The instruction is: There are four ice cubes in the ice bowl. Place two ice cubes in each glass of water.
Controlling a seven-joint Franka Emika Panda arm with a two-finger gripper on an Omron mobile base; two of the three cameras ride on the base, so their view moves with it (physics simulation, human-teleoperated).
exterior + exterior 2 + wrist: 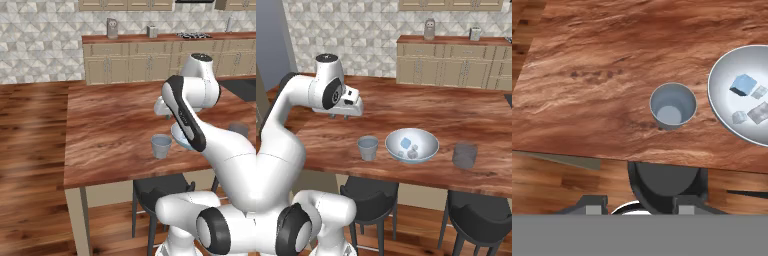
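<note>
You have a reddish-brown bench (pixel 406 112) with streaked wood grain. Near its front edge sits a pale blue-white glossy ice bowl (pixel 426 149), holding ice cubes (pixel 743 84), one clearly bluer than the greyish-white others. The nearer glass of water (pixel 368 148) is translucent grey-blue; the second glass (pixel 464 155) looks darker grey. Your stools (pixel 370 192) are dark charcoal, the cabinets (pixel 456 65) beige, the wall tiles (pixel 356 30) mottled grey-white.

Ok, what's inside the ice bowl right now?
The ice bowl holds four ice cubes, all uncovered in the hand view. In the left base view, the arm hides most of the bowl.
</note>
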